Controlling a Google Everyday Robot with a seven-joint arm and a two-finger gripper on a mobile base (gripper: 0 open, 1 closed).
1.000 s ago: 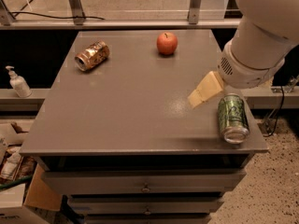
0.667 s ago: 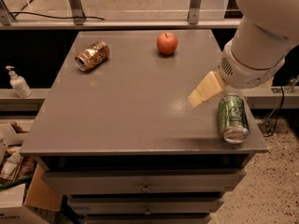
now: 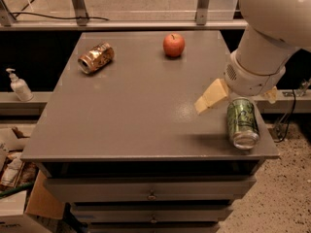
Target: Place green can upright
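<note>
The green can [image 3: 242,123] lies on its side near the right front corner of the grey table [image 3: 131,115], its silver end facing the front edge. My gripper [image 3: 239,98] hangs just above the can's far end, under the large white arm. One cream finger [image 3: 209,98] shows to the left of the can and another cream tip [image 3: 270,94] to its right. The fingers stand wider apart than the can and do not grip it.
An orange-gold can [image 3: 95,58] lies on its side at the back left of the table. A red apple [image 3: 173,44] sits at the back middle. A soap dispenser [image 3: 19,86] stands on a ledge to the left. Drawers are below the tabletop.
</note>
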